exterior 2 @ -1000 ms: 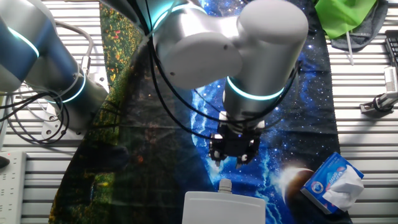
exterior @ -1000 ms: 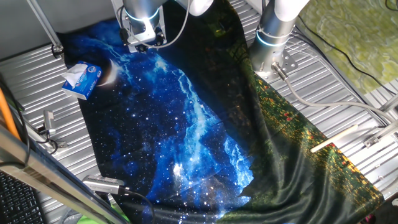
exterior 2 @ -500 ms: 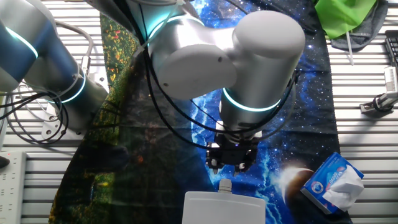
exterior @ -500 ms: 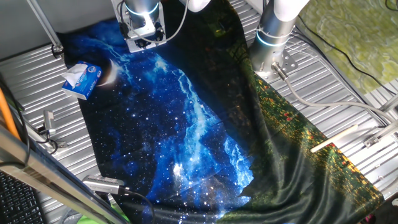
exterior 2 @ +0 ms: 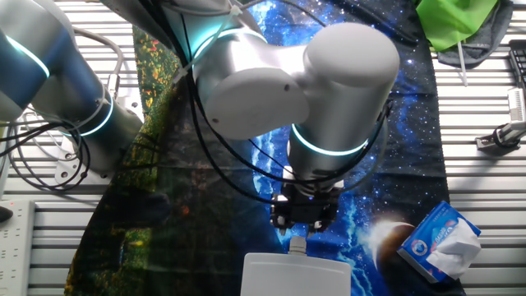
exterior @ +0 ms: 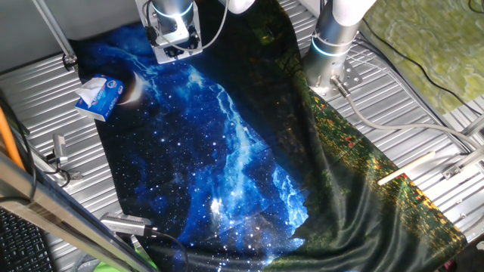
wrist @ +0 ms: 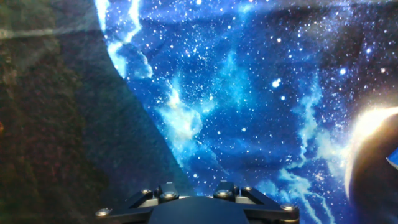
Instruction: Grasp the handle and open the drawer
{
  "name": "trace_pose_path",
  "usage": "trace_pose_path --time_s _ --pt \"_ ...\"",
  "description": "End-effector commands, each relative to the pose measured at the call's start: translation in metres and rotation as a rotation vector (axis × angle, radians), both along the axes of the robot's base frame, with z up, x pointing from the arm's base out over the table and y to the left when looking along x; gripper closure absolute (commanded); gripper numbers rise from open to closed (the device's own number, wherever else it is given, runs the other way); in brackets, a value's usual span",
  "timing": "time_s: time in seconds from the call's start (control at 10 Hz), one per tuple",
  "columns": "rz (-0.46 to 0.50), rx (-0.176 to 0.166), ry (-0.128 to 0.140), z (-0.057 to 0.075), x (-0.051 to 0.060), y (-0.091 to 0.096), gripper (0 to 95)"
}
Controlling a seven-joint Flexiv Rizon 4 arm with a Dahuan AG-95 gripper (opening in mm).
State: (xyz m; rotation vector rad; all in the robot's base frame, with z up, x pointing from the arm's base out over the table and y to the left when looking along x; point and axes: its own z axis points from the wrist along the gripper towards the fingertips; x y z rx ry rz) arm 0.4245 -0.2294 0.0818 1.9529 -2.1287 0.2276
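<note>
The drawer [exterior 2: 296, 276] is a white boxy unit at the bottom edge of the other fixed view; only its top shows. Its small pale handle [exterior 2: 297, 245] sticks out toward the arm. My gripper [exterior 2: 302, 225] hangs just above and in front of the handle, its dark fingers apart and holding nothing. In one fixed view the gripper [exterior: 175, 50] is at the far top edge of the starry cloth and the drawer is out of view. The hand view shows only the gripper's base [wrist: 196, 208] over the blue cloth; no fingertips or drawer appear.
A blue-and-white tissue pack [exterior 2: 440, 241] lies right of the drawer; it also shows in one fixed view [exterior: 98, 96]. A second arm's base [exterior: 333, 45] stands on the metal table. A green cloth [exterior 2: 456, 20] lies at the far edge.
My gripper has moved toward the drawer, closing the gap to the handle. Nothing has been taken hold of; the drawer has not moved.
</note>
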Motion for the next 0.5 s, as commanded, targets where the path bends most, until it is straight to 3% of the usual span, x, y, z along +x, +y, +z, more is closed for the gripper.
trace_pose_path --time_s 0.1,0.5 --pt "0.004 0.0 0.0 0.0001 -0.0012 -0.0026 57.0" --pt "0.013 0.0 -0.001 -0.0028 -0.0032 -0.0088 57.0"
